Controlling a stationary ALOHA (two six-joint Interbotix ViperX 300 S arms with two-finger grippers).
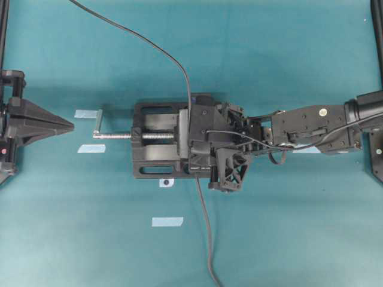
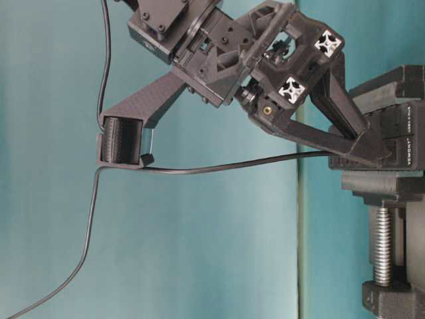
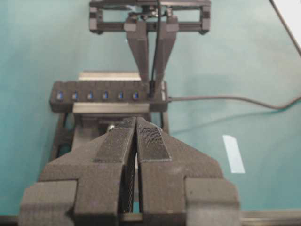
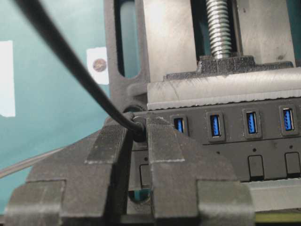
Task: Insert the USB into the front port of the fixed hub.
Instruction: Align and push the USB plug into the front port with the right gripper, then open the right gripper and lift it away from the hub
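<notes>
The fixed hub (image 4: 249, 141) is a black bar with a row of blue ports, clamped in the black vise (image 1: 149, 164). My right gripper (image 4: 138, 123) is shut on the USB (image 4: 138, 129), a small black plug whose thin cable (image 4: 61, 61) runs up and left. The plug sits at the hub's end port; its depth is hidden by the fingers. In the left wrist view the right gripper's fingers (image 3: 140, 52) come down onto that end of the hub (image 3: 94, 95). My left gripper (image 3: 136, 126) is shut and empty, well left of the vise (image 1: 70, 125).
The vise's silver screw handle (image 1: 99, 124) points toward the left gripper. The hub's own cable (image 1: 206, 239) trails to the front edge. The USB cable (image 1: 149, 42) arcs off to the back left. Pale tape marks (image 1: 167, 221) lie on the teal mat.
</notes>
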